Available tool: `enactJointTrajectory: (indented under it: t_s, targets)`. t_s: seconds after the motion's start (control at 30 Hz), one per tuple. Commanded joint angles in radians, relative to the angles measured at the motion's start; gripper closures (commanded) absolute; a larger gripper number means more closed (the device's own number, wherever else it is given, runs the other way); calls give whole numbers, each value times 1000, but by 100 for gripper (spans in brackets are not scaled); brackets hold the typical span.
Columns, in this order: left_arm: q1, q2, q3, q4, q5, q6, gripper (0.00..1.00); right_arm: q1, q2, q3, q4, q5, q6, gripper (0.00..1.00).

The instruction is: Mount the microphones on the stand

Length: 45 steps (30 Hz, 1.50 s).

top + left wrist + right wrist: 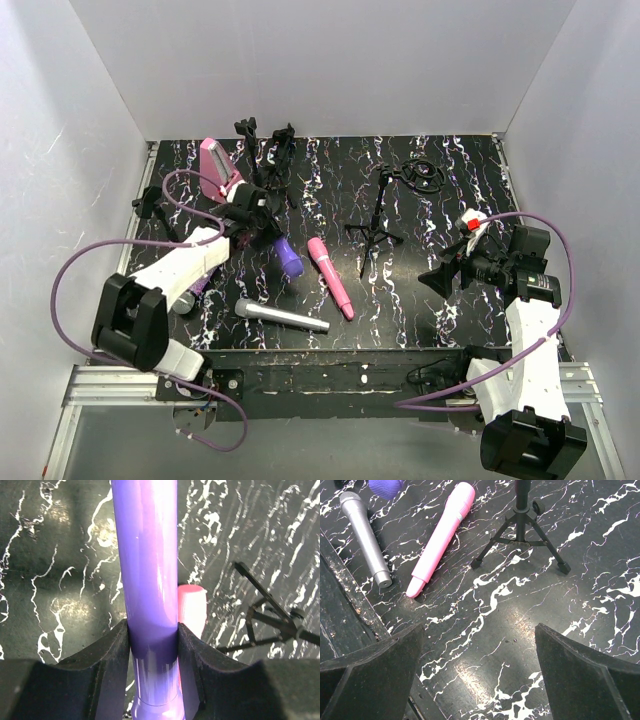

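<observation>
The left gripper is squeezing the purple mic, apparently lifted above the table. It should be steering the handle squarely into the stand. The right gripper is hovering wide open, empty.

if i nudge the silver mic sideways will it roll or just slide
The silver microphone is a smooth round cylinder lying flat, so a sideways nudge would probably roll it. Its head looks slightly wider than the handle, so it would likely curve rather than roll straight. It looks rigid, unlikely to flex when lifted.
</observation>
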Motion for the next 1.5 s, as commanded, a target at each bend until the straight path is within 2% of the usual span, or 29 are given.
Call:
enactJointTrajectory:
  t_s: [0.0, 0.23, 0.43, 0.63, 0.9, 1.13, 1.23, 1.4, 1.47]
  targets:
    - [1, -121, -43, 46, 120, 60, 96, -2, -16, 8, 4, -23, -17, 2]
    - [1, -308, -151, 143, 374, 249, 100, -4, -22, 8, -11, -52, -32, 2]
    - [1, -396, -217, 192, 558, 306, 100, -4, -22, 7, -16, -61, -41, 2]
    - [-1, -418, -202, 170, 644, 375, 100, -4, -30, 4, -41, -97, -79, 2]
    - [1, -430, -208, 137, 717, 385, 100, -4, -33, 7, -82, -132, -127, 2]
    - [1, -430, -130, -56, 799, 445, 100, -4, -27, 16, -146, -178, -207, 2]
    - [1, -418, -111, -135, 864, 445, 100, -2, -19, 37, -220, -196, -277, 2]
    - [-6, -396, -111, -231, 975, 441, 100, 4, 7, 123, -496, -172, -645, 2]
    - [-24, -393, -120, -235, 1007, 436, 100, 13, 17, 151, -548, -118, -714, 2]
